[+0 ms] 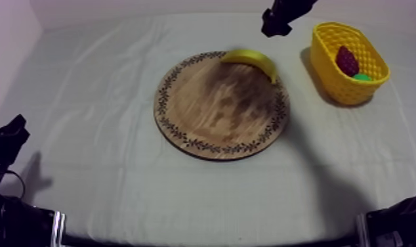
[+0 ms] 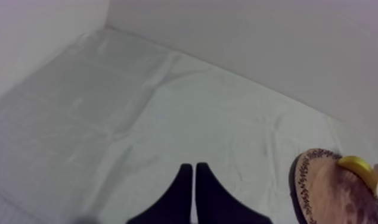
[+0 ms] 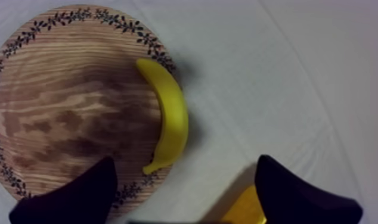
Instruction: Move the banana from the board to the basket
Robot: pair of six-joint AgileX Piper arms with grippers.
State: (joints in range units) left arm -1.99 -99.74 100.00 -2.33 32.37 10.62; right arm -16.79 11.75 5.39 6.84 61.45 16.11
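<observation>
R claw (image 3: 186, 159) spread, banana (image 3: 170, 113) yellow, curved

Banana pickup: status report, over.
Left gripper parked, jaws shut. Right gripper above banana, jaws open. Banana at rim of wooden board, ungrasped. Nothing between it and yellow basket.

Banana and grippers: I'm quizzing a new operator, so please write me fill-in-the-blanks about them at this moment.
The banana lies on the round wooden ____.
Near the banana, the right gripper has its fingers ____.
The left gripper has its fingers ____.
Missing words: board; open; shut.
</observation>
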